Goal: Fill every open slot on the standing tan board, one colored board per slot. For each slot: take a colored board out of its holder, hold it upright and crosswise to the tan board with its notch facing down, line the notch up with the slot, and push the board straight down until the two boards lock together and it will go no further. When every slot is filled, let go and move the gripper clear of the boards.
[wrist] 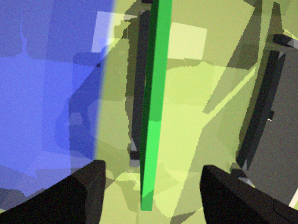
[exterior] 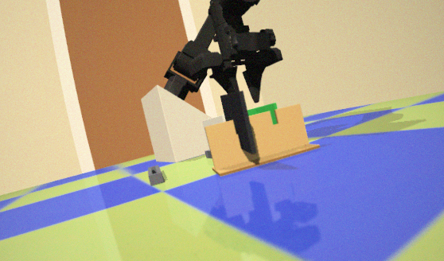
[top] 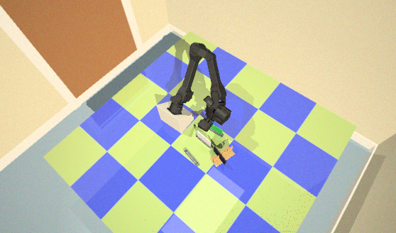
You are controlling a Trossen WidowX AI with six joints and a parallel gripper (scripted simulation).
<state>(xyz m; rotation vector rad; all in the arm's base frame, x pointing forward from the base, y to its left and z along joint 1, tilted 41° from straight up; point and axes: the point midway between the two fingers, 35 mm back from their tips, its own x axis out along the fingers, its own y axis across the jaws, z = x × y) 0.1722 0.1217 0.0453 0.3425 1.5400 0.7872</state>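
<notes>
The tan board [top: 216, 161] [exterior: 293, 123] stands upright. A black board [top: 219, 155] [exterior: 239, 123] sits crosswise in one of its slots. In the exterior view, green shows through an open slot to the right. The green board [top: 216, 130] [exterior: 265, 108] [wrist: 159, 65] stands upright in its dark holder [wrist: 139, 85] behind the tan board. A white board [top: 204, 139] [exterior: 213, 121] stands in another holder. My gripper [exterior: 246, 95] [wrist: 153, 173] is open and empty. It hangs over the green board, whose near end shows between the fingertips in the wrist view.
An empty grey holder [top: 191, 157] [exterior: 156, 178] lies on the checkered floor to the left of the tan board. A pale slanted block [top: 176, 118] [exterior: 177, 131] is under the arm's base. A dark holder [wrist: 260, 110] is at the right of the wrist view.
</notes>
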